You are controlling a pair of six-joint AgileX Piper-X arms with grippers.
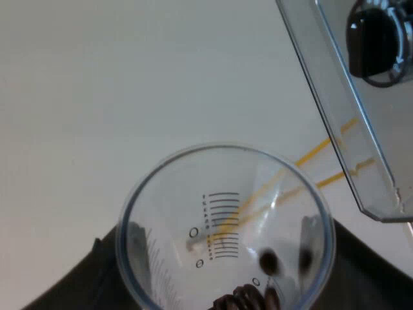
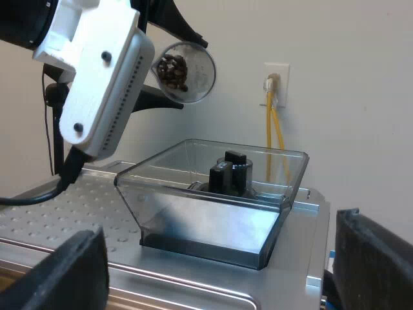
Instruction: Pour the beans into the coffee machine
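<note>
The left gripper [image 1: 226, 274] pinches the measuring glass [image 1: 226, 206] between its two black fingers [image 1: 97, 274], one on each side of the glass's wall. The glass is tipped well over, higher than the bean hopper [image 2: 213, 194] and off to one side of its rim. Coffee beans [image 1: 248, 298] are heaped inside the glass. The clear hopper sits on top of the espresso machine [image 2: 77, 213], with a black knob [image 2: 229, 171] at its middle. The right gripper [image 2: 219, 271] is near the hopper, lower than its rim, with its fingers spread wide apart. Beyond the hopper, yellow cables [image 2: 274, 129] hang from a wall outlet [image 2: 276, 76].
</note>
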